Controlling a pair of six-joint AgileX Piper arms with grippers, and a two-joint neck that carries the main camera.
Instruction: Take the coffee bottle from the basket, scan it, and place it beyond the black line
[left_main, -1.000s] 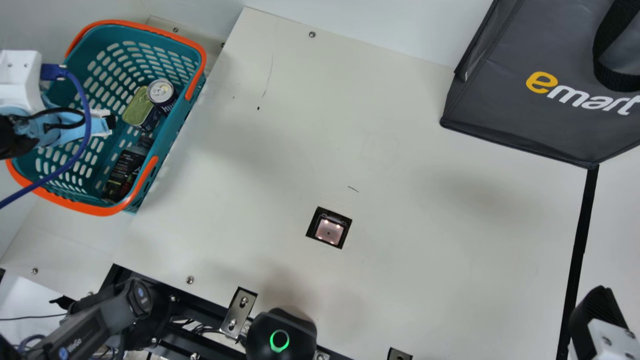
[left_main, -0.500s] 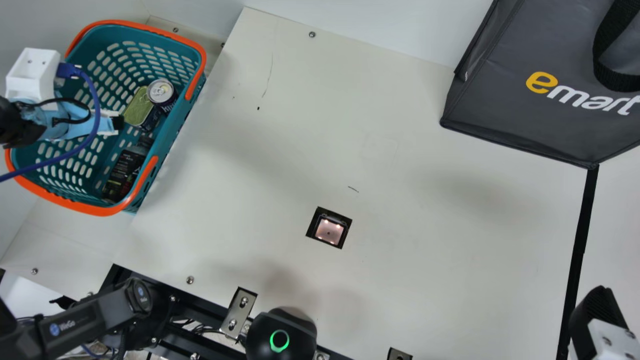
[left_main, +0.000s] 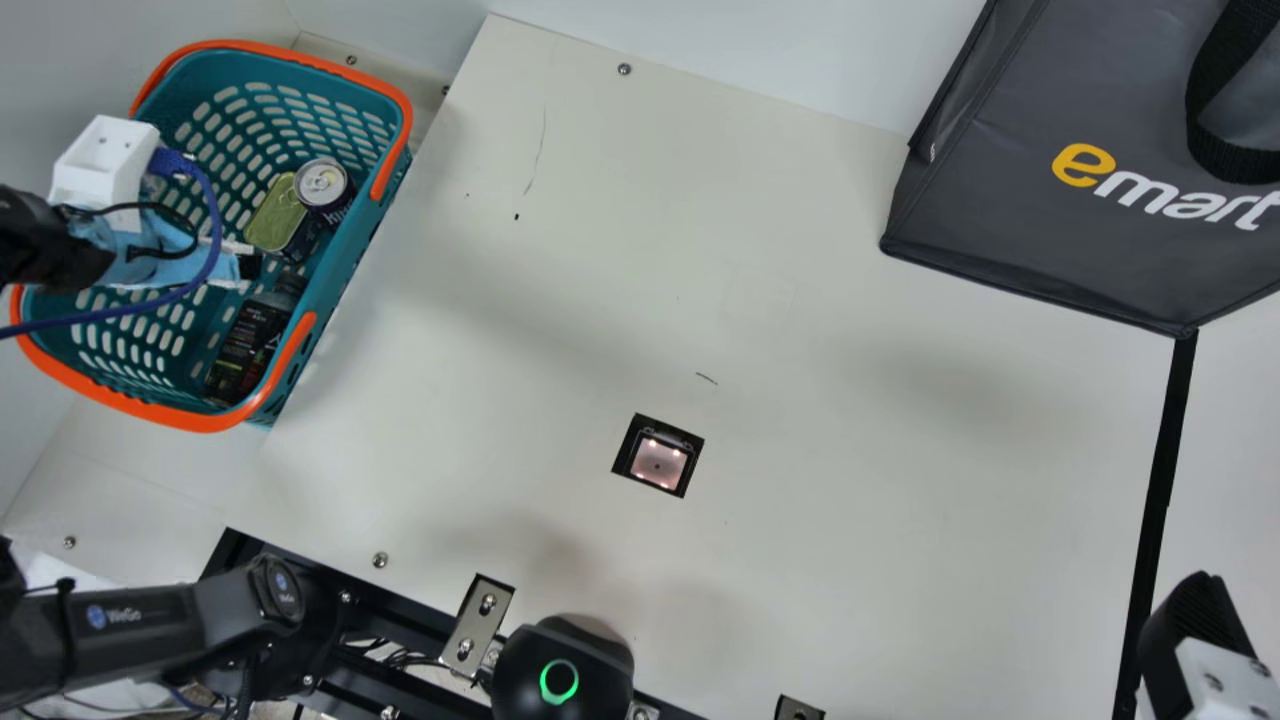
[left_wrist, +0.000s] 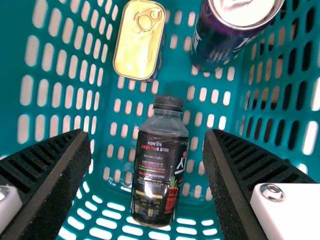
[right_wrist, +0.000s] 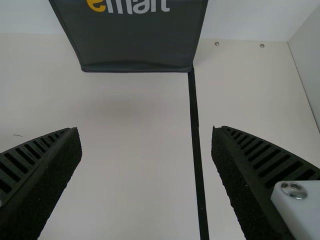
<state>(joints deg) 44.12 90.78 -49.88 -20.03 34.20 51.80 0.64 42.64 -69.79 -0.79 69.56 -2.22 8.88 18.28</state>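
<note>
Resting in the orange-handled basket (left_main: 352, 262) of slotted teal plastic, the coffee bottle (left_wrist: 159, 172) has a ridged black cap, clear rounded shoulders and a glossy dark label. My left claw (left_main: 248, 266) hangs over it, ribbed fingers spread wide, with a rounded-oblong tin (left_wrist: 136, 52) and a shiny cylindrical can (left_wrist: 215, 47) near the cap. Farther out are the square scanner window (left_main: 658, 463), the straight black line (left_main: 1162, 480), the smooth grey bag (left_main: 1030, 240) and my right claw (left_main: 1195, 605), also parted.

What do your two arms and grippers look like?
My left arm is dark grey, with a white housing, light-blue wrap and blue cable near its wrist. My left gripper has black ribbed fingers. My right gripper has the same, plus a white mount with silver screws.
</note>
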